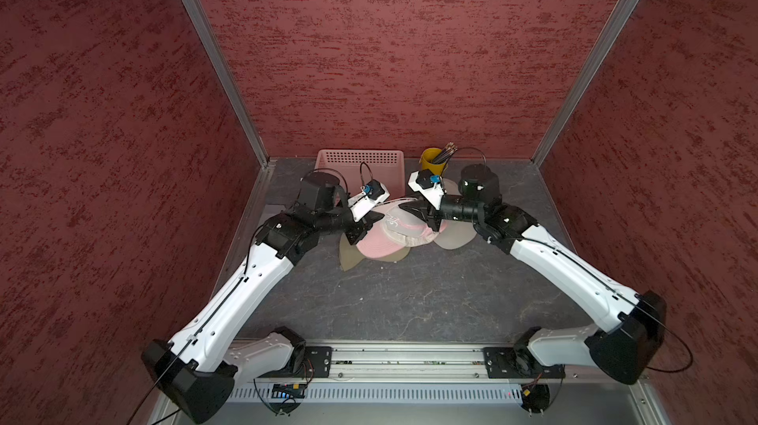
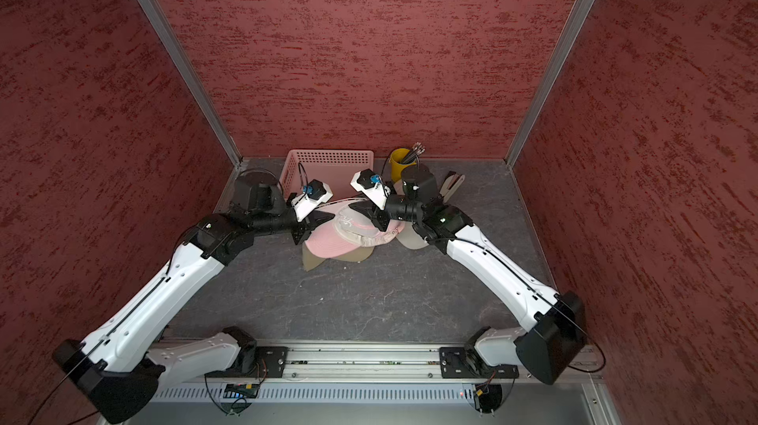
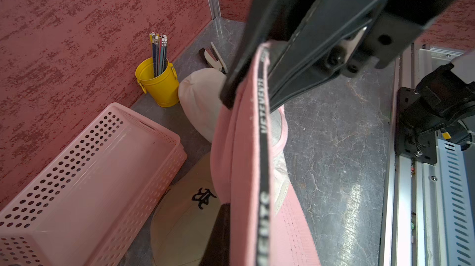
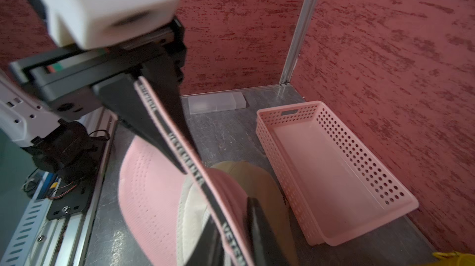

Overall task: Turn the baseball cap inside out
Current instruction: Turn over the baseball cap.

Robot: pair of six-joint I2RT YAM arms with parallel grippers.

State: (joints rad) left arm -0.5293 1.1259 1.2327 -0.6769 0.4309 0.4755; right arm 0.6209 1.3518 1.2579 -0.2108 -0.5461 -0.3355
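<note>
While left claw (image 4: 183,167) pinches the pink cap (image 1: 375,244) at its rim, right claw (image 3: 250,103) straddles it, grip unclear

I've got the pink basket (image 1: 359,153) sitting along the back wall (image 1: 410,53), and the yellow cup (image 3: 160,86) stands just beside it, pencils (image 3: 159,51) poking up out of it. Near the cup lies a stapler (image 3: 212,56) (half hidden in my left wrist view), with a cream cap (image 3: 200,97) right in front. A tan cap (image 3: 180,221) with a black stitched emblem lies against the basket's near side. A clear plastic box (image 4: 216,103) lies flat near the corner post (image 4: 298,33), apart from the basket.
</note>
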